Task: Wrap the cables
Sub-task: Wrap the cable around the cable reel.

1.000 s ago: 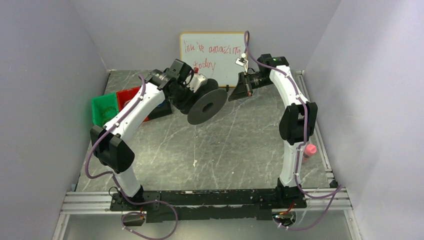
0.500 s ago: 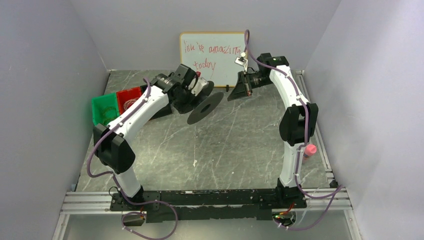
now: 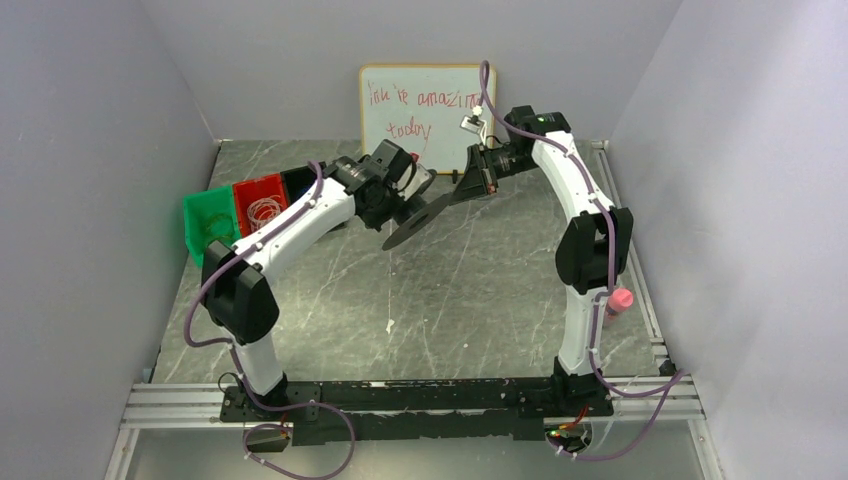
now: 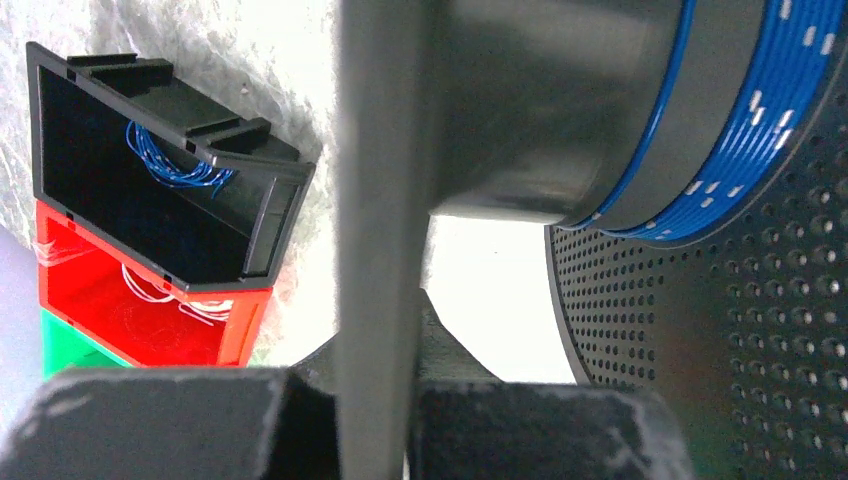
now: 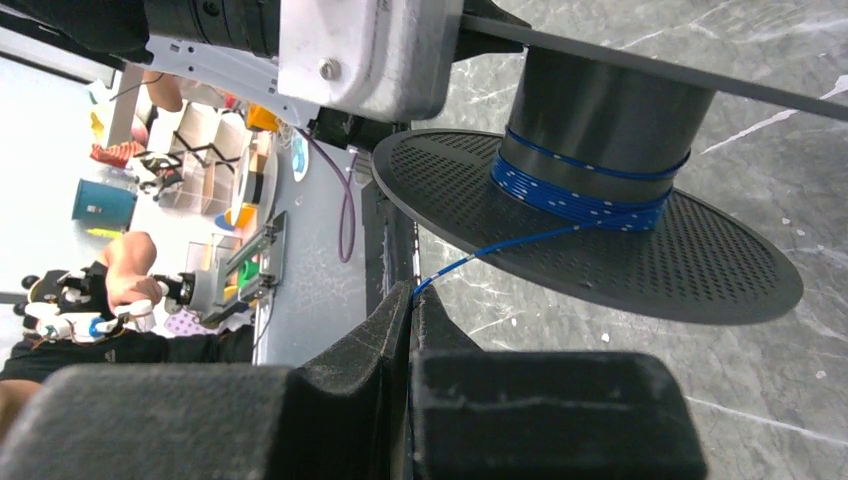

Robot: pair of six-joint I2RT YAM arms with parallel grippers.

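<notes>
Blue thin cable point(image 5: 570, 197) partly wraps the black perforated spool point(image 5: 640, 250), left gripper point(image 4: 375, 340) clamped on its flange, right gripper point(image 5: 412, 310) pinching the loose strand at lower centre; winding unfinished.

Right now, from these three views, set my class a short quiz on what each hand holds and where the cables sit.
1. True or false: the right hand pinches the blue cable that runs to the spool.
2. Which bin holds a loose blue coil? A) green bin B) red bin C) black bin
3. Fill in: the left hand clamps the spool's thin ____.
Key: 1 true; 2 C; 3 flange.
</notes>
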